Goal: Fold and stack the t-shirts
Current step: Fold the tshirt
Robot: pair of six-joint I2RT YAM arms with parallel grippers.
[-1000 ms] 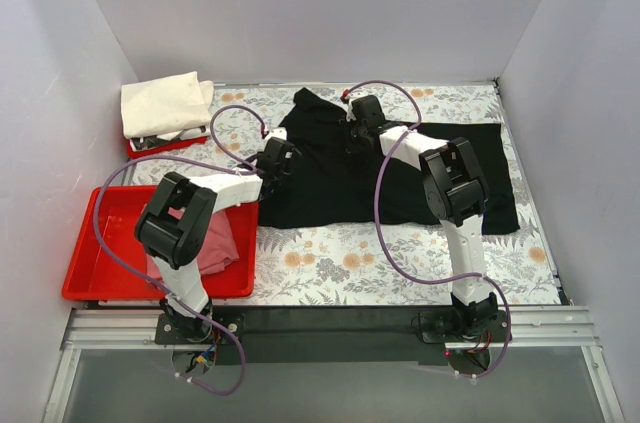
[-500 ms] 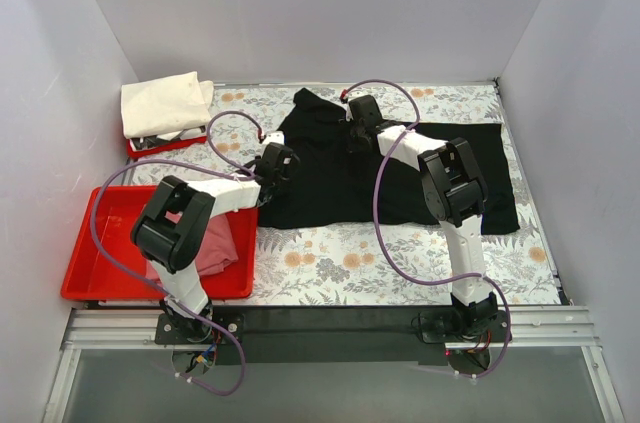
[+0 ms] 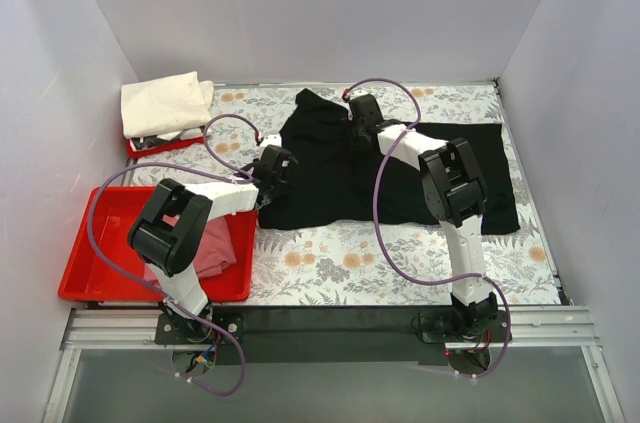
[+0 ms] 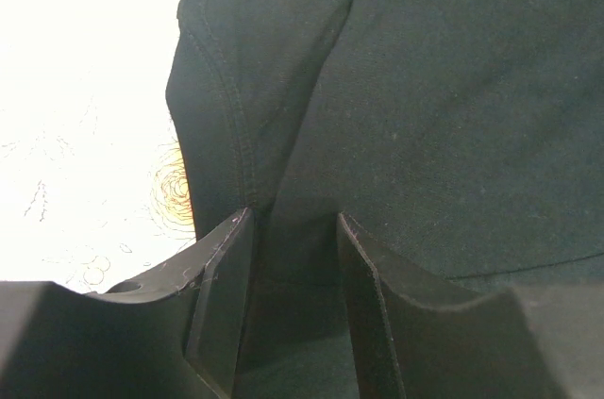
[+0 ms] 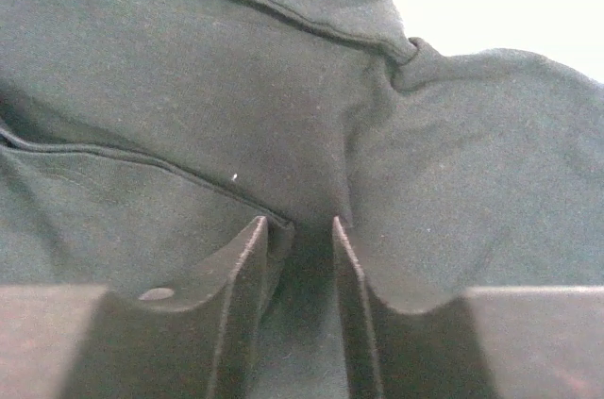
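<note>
The black t-shirt [image 3: 400,178] lies spread out on the floral table. My left gripper [image 3: 272,169] is at the shirt's left edge; in the left wrist view [image 4: 294,220] its jaws stand narrow with the black cloth [image 4: 453,88] and a sleeve seam between them. My right gripper [image 3: 358,125] is on the shirt's far middle; in the right wrist view [image 5: 300,222] its jaws stand slightly open over the black cloth [image 5: 189,69]. The cream-white t-shirt [image 3: 160,103] lies folded at the back left. The pink t-shirt [image 3: 215,243] lies in the large red tray [image 3: 100,278].
A small red tray [image 3: 165,147] sits under the cream-white shirt. White walls close in the table on the left, back and right. Bare floral tabletop [image 3: 380,263] lies between the black shirt and the arm bases.
My left gripper has shifted slightly nearer and to the left along the shirt's left edge. My right gripper and the shirt have barely moved.
</note>
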